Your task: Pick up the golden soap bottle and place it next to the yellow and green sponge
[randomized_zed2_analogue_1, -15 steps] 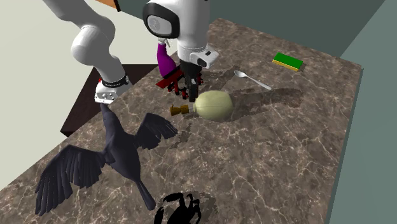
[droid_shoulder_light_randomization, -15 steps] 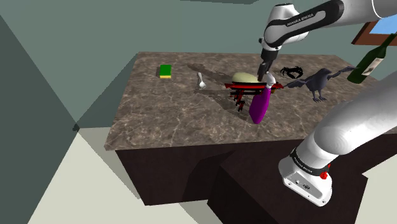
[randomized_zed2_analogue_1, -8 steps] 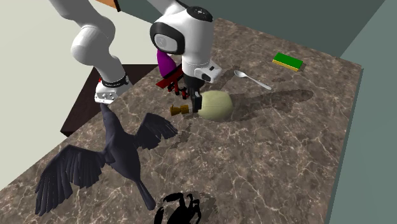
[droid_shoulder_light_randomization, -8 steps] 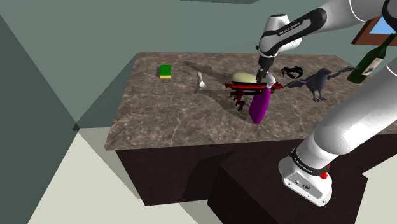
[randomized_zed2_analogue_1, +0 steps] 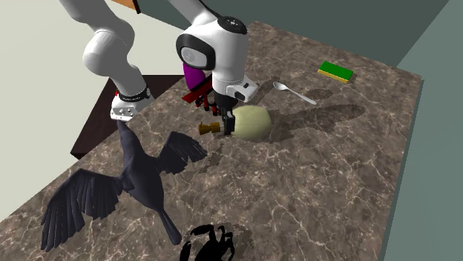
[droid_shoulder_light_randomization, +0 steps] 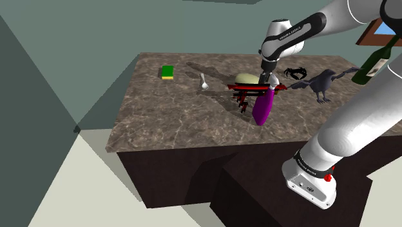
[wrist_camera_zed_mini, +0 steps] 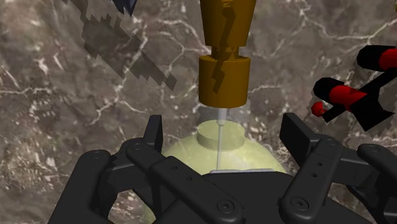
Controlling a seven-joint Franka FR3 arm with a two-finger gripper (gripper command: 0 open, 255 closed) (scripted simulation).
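Note:
The soap bottle (randomized_zed2_analogue_1: 254, 123) lies on its side on the marble counter (randomized_zed2_analogue_1: 326, 178), a pale yellow-green round body with a golden-brown pump (randomized_zed2_analogue_1: 210, 129). My gripper (randomized_zed2_analogue_1: 228, 122) hangs right over its neck end, open. In the wrist view the fingers (wrist_camera_zed_mini: 153, 137) stand on either side of the bottle body (wrist_camera_zed_mini: 222, 149), and the pump (wrist_camera_zed_mini: 226, 57) points away beyond them. From the shoulder view the bottle (droid_shoulder_light_randomization: 245, 78) sits under the gripper (droid_shoulder_light_randomization: 265, 78). The yellow and green sponge (droid_shoulder_light_randomization: 167, 71) lies far off near the counter's far left corner, sponge (randomized_zed2_analogue_1: 336, 71).
A purple bottle (droid_shoulder_light_randomization: 263, 106) and a red-and-black object (droid_shoulder_light_randomization: 248, 97) stand close beside the soap bottle. A spoon (droid_shoulder_light_randomization: 203, 82) lies between the bottle and the sponge. A dark bird figure (randomized_zed2_analogue_1: 126, 182), a black crab-like shape (randomized_zed2_analogue_1: 208, 245) and a green wine bottle (droid_shoulder_light_randomization: 373, 61) are around.
The gripper has come down and shifted slightly over the soap bottle's neck end, with the wrist turning. The bottle and other objects have not moved.

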